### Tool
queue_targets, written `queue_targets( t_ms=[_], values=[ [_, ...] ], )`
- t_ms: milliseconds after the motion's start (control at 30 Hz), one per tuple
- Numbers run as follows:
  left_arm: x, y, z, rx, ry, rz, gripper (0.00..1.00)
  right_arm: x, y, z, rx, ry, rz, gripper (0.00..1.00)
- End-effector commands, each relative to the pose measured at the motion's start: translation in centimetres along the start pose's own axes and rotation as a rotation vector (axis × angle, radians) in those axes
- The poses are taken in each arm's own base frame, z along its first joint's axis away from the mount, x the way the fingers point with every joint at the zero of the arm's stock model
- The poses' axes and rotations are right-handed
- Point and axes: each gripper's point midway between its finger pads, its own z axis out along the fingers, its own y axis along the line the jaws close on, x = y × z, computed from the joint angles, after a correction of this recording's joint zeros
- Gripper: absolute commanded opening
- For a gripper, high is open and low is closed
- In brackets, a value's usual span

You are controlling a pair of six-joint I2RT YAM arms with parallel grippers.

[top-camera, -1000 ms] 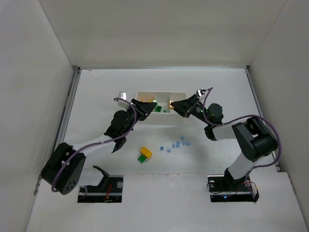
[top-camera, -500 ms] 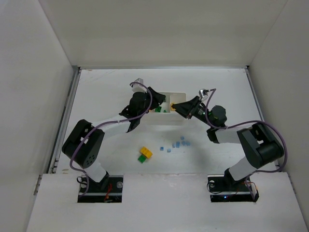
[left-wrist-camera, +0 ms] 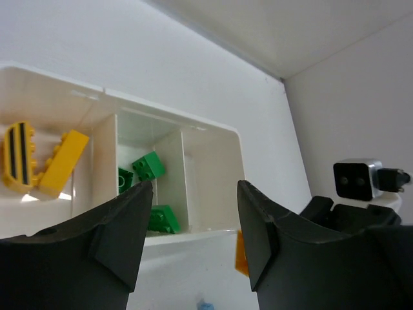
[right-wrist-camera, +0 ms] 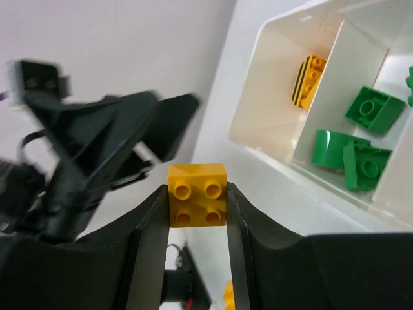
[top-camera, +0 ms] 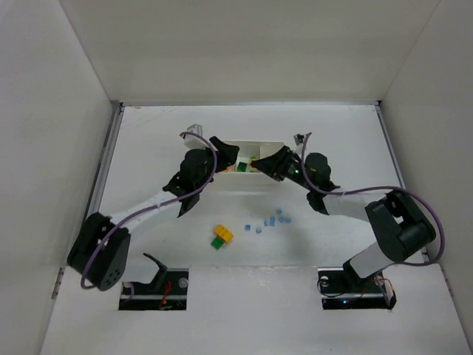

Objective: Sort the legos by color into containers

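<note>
The white tray [top-camera: 259,144] sits at mid-table with its containers in a row. In the left wrist view its left compartment [left-wrist-camera: 39,129] holds yellow legos [left-wrist-camera: 62,161], the middle one green legos [left-wrist-camera: 149,165], and the right one [left-wrist-camera: 213,177] looks bare. My left gripper [top-camera: 227,154] hovers over the tray's near-left side, open and empty [left-wrist-camera: 193,194]. From the right, my right gripper [top-camera: 261,162] reaches the tray's near edge, shut on a yellow four-stud brick [right-wrist-camera: 197,196]. A yellow-green pair [top-camera: 222,236] and tiny light blue pieces [top-camera: 270,220] lie on the table.
White walls enclose the table on three sides. The two grippers are close together at the tray, fingertips a few centimetres apart. The right wrist view shows the left arm [right-wrist-camera: 110,142] just beyond the held brick, and green bricks [right-wrist-camera: 367,109] in the tray.
My left jaws have opened wider and that gripper has shifted over the tray. The right gripper moved left toward the tray, still holding the yellow brick.
</note>
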Motion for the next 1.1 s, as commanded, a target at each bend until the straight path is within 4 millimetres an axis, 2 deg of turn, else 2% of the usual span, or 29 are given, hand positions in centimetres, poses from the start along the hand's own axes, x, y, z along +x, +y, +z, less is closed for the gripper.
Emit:
queue_targets(
  t_ms=[0,133,233,433,467,600,700,833,900,967,1000,1067],
  values=[
    [-3.1,1.1,-3.0,-0.021,-0.126,0.007,0.52,-0.8,0.5,2.6,0.112,-0.034,-0.186,0.34],
    [-2.3,4.0,-6.3,-0.08,-0.118,0.006,0.52,-0.2,-0.4,5.6,0.25,-0.015,-0.328,0.35],
    [-1.0,6.1,-8.4,-0.132,-0.094,0.019,0.52,-0.1,-1.1,7.9,0.319,0.003,-0.391,0.35],
    [1.4,10.6,-11.6,-0.249,-0.059,0.048,0.52,0.0,-3.0,11.8,0.422,0.046,-0.472,0.36],
    [1.7,11.1,-11.9,-0.26,-0.055,0.048,0.52,0.0,-3.1,12.3,0.434,0.049,-0.479,0.38],
    [2.3,12.1,-12.7,-0.279,-0.046,0.044,0.52,-0.2,-2.3,13.3,0.43,0.039,-0.493,0.61],
    [2.6,12.5,-12.9,-0.287,-0.041,0.044,0.52,-0.5,-1.1,12.6,0.409,0.023,-0.497,0.69],
    [3.0,12.9,-12.7,-0.298,-0.024,0.048,0.52,0.4,0.6,9.9,0.366,0.021,-0.516,0.66],
    [3.0,12.8,-12.7,-0.299,-0.021,0.049,0.52,2.2,1.6,7.9,0.334,0.048,-0.547,0.55],
    [3.0,12.7,-12.6,-0.298,-0.022,0.052,0.5,4.8,2.3,5.7,0.301,0.102,-0.592,0.35],
    [2.9,12.7,-12.5,-0.298,-0.021,0.055,0.5,6.4,2.7,4.6,0.283,0.135,-0.619,0.31],
    [2.7,12.5,-12.4,-0.297,-0.022,0.058,0.49,10.4,2.9,2.2,0.247,0.224,-0.685,0.33]
  ],
)
